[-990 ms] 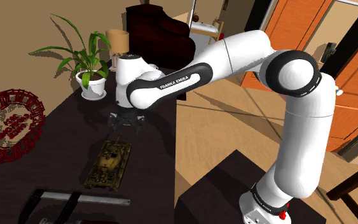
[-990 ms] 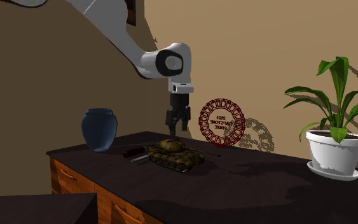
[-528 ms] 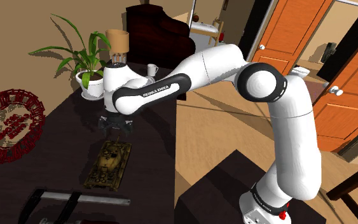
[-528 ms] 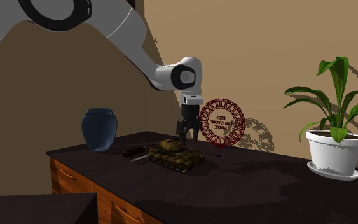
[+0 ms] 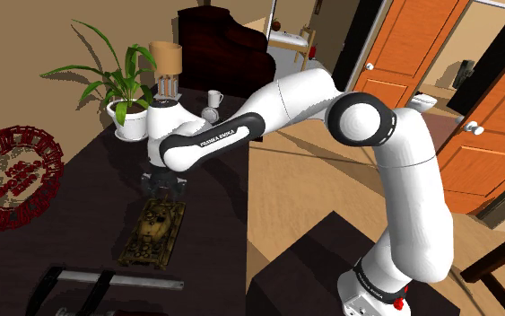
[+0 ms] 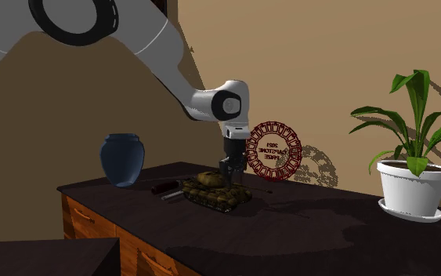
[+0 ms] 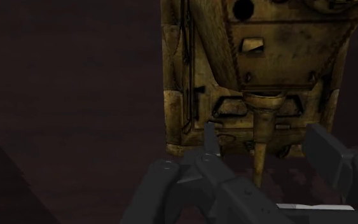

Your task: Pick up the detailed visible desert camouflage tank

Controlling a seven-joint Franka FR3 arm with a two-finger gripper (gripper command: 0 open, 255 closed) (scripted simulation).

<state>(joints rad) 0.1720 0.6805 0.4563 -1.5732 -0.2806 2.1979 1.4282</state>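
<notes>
Wrist view: pincer (image 7: pixel 266 145) spread wide astride the barrel (image 7: pixel 258 137) of the tank (image 7: pixel 260 57) (side-on, low over it).

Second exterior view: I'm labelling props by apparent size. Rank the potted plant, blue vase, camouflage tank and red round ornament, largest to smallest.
1. potted plant
2. red round ornament
3. blue vase and camouflage tank, about alike: tank wider, vase taller; not ranked.

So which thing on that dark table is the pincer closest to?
The camouflage tank: the pincer hangs right over its gun end; the blue vase, red ornament and potted plant stand well away.
</notes>
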